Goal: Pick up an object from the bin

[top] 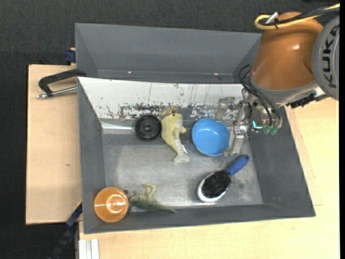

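The arm (283,53), under its orange cover, reaches into the grey metal bin (277,161) from 2 o'clock. Its jaws hang low near the back wall, at about 2 o'clock on the bin floor. Whether the jaws stand wide or narrow cannot be told, since their metal parts blend with the scuffed wall behind them. No thing shows between them.

The nearest thing is a blue bowl (210,137), round and open side up, at about 1 o'clock on the floor. The jaws are just beside its rim, at the bowl's 3 o'clock; contact cannot be told.

Below the jaws, at 4 o'clock, lies a hairbrush (217,184) with a blue handle and black bristles. Its handle points up toward the jaws.

At the bowl's 9 o'clock, just beside it, lies a pale yellow toy fish (173,134). A black round lid (147,127) rests at 11 o'clock, close against the fish.

Well apart, in the corner at 8 o'clock, sits an orange cup (111,204). A green toy dinosaur (146,199) lies just beside it, along the front wall.
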`<state>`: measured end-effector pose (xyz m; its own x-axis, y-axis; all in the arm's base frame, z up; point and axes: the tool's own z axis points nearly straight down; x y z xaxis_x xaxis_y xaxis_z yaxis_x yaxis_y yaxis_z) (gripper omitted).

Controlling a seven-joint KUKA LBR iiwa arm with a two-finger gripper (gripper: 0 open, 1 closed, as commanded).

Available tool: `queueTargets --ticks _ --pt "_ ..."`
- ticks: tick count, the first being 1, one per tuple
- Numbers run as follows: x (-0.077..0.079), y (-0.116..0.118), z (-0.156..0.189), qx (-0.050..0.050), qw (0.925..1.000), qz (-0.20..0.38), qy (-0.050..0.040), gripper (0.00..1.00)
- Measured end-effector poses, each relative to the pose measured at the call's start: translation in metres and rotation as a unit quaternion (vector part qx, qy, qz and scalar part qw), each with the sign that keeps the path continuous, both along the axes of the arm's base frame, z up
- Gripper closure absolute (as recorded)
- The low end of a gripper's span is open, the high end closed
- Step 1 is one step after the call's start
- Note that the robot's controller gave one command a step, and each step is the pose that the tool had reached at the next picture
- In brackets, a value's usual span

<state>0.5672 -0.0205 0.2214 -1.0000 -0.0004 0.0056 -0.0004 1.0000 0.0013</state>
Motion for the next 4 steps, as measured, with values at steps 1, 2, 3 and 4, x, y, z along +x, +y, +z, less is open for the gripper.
queueTargets --ticks 1,2,3,4 --pt "0.021 0.021 -0.131 0.000 0.9994 -0.035 0.0003 0.00" --pt "0.032 -0.063 -0.151 -0.002 0.9992 -0.041 -0.0051 0.00" --pt "0.031 -0.057 -0.152 0.000 0.9993 -0.037 0.0008 1.00" --pt "0.028 -0.051 0.071 -0.001 0.9989 -0.046 -0.0112 1.00"
